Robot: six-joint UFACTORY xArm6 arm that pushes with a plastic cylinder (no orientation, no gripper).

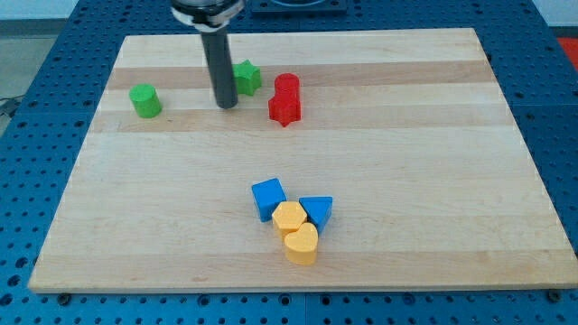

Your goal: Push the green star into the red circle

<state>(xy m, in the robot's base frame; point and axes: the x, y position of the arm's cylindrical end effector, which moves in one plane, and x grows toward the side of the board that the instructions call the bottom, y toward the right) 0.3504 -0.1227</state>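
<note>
The green star (247, 77) lies near the view's top, just left of the red circle (286, 87); a small gap shows between them. A red star (284, 109) sits right below the red circle, touching it. My tip (226, 105) rests on the board just left of and slightly below the green star, close to it or touching it. The rod hides part of the star's left side.
A green round block (144, 100) lies at the view's left. Near the bottom middle a blue cube (268, 198), a blue triangle (317, 211), a yellow hexagon (290, 218) and a yellow heart (302, 245) cluster together. The wooden board (433, 162) lies on a blue perforated table.
</note>
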